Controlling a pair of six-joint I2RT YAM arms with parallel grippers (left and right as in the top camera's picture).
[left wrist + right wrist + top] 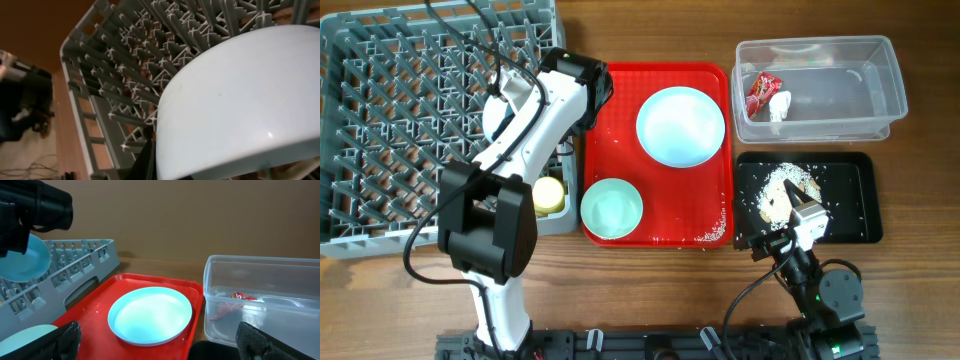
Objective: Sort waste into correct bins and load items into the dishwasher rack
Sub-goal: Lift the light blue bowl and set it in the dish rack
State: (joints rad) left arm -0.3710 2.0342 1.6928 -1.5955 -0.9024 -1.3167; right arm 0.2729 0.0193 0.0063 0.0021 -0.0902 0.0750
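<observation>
Your left gripper [17, 242] is clamped on one pale blue-green bowl [240, 100], held tilted over the right part of the dishwasher rack [115, 75]. Whether the bowl touches the pegs is hard to tell from here. The yellow cup [548, 193] sits in the rack's near right corner. The second bowl [611, 208] and the plate [680, 125] lie on the red tray [620, 100]. Your right gripper [800, 205] hangs with its fingers spread wide over the black tray [850, 200], where crumbs [785, 185] lie. The wrapper [761, 92] and scrap [779, 105] are in the clear tub [880, 70].
</observation>
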